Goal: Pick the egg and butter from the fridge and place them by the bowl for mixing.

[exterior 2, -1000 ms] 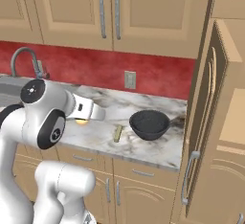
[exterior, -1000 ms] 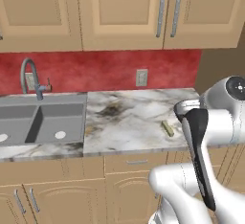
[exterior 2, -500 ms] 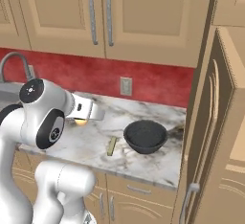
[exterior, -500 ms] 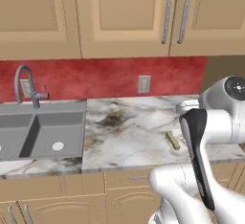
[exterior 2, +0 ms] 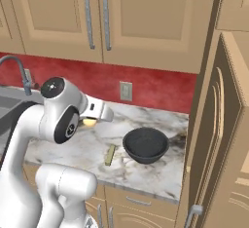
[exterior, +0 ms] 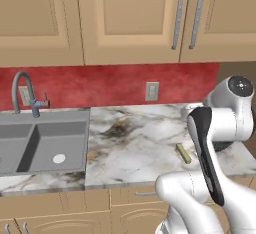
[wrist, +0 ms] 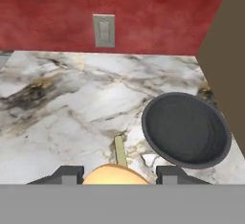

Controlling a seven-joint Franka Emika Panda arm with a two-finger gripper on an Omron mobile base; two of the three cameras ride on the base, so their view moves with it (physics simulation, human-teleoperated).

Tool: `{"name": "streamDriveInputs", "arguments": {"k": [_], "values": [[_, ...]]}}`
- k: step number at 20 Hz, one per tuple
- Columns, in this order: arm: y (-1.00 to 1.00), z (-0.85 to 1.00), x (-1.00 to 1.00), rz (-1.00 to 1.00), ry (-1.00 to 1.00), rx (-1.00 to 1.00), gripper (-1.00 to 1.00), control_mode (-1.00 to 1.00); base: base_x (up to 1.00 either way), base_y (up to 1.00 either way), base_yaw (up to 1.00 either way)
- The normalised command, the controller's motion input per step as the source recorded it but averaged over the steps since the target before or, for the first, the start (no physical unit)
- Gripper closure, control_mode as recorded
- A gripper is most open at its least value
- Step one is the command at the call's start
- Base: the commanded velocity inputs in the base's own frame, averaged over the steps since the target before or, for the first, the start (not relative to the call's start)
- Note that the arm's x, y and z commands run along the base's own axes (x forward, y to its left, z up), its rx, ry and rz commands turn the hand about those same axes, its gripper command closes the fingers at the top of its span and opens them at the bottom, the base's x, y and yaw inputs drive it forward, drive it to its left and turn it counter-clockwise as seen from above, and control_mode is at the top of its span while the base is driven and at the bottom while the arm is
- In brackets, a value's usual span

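at the bottom centre of the hand view we saw our gripper [wrist: 116,174] clenched on the egg [wrist: 115,175], its pale yellow-tan top bulging between the two dark fingertips [wrist: 68,174], and in the right base view the egg [exterior 2: 89,122] showed left of centre, above the marble counter [exterior 2: 160,173]. just beyond it the butter [wrist: 120,150] lay on the counter [wrist: 57,122] at lower centre of the hand view, near the bowl [wrist: 185,129] at right, while the right base view put the butter [exterior 2: 110,155] just beside the left of the bowl [exterior 2: 146,144]. in the left base view the butter [exterior: 183,153] sat right of centre, well apart from the sink [exterior: 42,143] at the left edge.
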Motion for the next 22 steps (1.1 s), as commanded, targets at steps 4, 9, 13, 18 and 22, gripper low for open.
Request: {"name": "streamDriveInputs", "arguments": {"k": [4, 9, 13, 18, 22], "values": [[-0.01, -0.47, 0.43, 0.08, 0.14, 0.01, 1.00, -1.00, 0.00, 0.00, 0.00], [0.00, -0.52, 0.40, 0.03, 0.15, 0.00, 1.00, -1.00, 0.00, 0.00, 0.00], [0.00, -0.53, 0.28, 0.02, 0.10, 0.00, 1.00, -1.00, 0.00, 0.00, 0.00], [0.00, -0.53, 0.31, 0.00, 0.02, -0.04, 1.00, -1.00, 0.00, 0.00, 0.00], [0.04, -0.45, 0.21, 0.00, -0.04, -0.12, 1.00, -1.00, 0.00, 0.00, 0.00]]}}
